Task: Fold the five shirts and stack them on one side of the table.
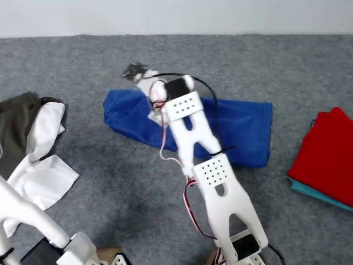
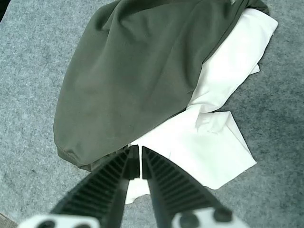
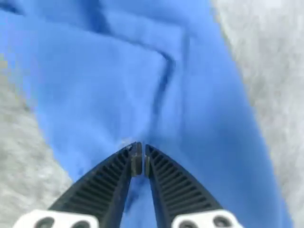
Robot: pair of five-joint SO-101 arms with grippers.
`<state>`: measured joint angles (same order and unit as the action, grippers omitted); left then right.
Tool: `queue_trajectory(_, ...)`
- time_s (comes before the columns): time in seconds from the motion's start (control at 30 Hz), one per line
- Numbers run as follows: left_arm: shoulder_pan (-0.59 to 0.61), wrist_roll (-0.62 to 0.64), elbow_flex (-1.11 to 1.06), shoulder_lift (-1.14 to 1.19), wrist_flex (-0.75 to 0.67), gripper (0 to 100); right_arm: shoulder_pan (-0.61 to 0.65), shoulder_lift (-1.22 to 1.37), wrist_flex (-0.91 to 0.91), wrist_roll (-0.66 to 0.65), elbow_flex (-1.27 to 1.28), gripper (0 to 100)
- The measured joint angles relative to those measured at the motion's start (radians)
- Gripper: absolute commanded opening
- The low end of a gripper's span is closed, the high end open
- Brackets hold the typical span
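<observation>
A blue shirt (image 1: pixel 242 130) lies folded into a long strip across the middle of the grey table. My right gripper (image 1: pixel 154 110) is over its left part, shut, with the tips right at the blue cloth (image 3: pixel 118 71); the right wrist view shows its fingers (image 3: pixel 140 154) closed with no fabric visible between them. At the left edge an olive shirt (image 1: pixel 16 127) and a white shirt (image 1: pixel 41 176) lie crumpled together. My left gripper (image 2: pixel 137 161) hangs shut above the seam between the olive shirt (image 2: pixel 133 76) and the white shirt (image 2: pixel 204 147).
A folded red shirt (image 1: pixel 328 154) rests on a teal one (image 1: pixel 314 193) at the right edge. The small dark grey circuit board of my right wrist camera shows just beyond the blue shirt. The left arm (image 1: pixel 27 215) stands at the front left corner.
</observation>
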<state>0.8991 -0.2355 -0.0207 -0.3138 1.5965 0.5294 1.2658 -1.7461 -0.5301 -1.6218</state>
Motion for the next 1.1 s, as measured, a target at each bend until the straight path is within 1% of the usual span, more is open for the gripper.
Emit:
queue_trajectory(0.1,0.0,0.0,0.0,0.0,0.0,2,0.051,-0.029,0.052,0.0,-0.003,2.2)
queue_trajectory(0.23,0.0,0.0,0.0,0.0,0.0,2,0.103,-0.035,0.203,0.0,0.003,2.1)
queue_trajectory(0.4,0.0,0.0,0.0,0.0,0.0,2,0.157,-0.02,0.427,0.0,0.109,2.1)
queue_trajectory(0.5,0.0,0.0,0.0,0.0,0.0,2,0.189,0.023,0.508,0.0,0.18,2.1)
queue_trajectory(0.63,0.0,0.0,0.0,0.0,0.0,2,0.226,0.063,0.528,-0.012,0.229,2.1)
queue_trajectory(0.83,0.0,0.0,0.0,0.0,0.0,2,0.229,0.064,0.508,-0.037,0.187,2.0)
queue_trajectory(0.93,0.0,0.0,0.0,0.0,0.0,2,0.229,0.041,0.437,-0.037,0.14,2.2)
queue_trajectory(1.1,0.0,0.0,0.0,0.0,0.0,2,0.232,-0.031,0.262,-0.037,0.068,2.5)
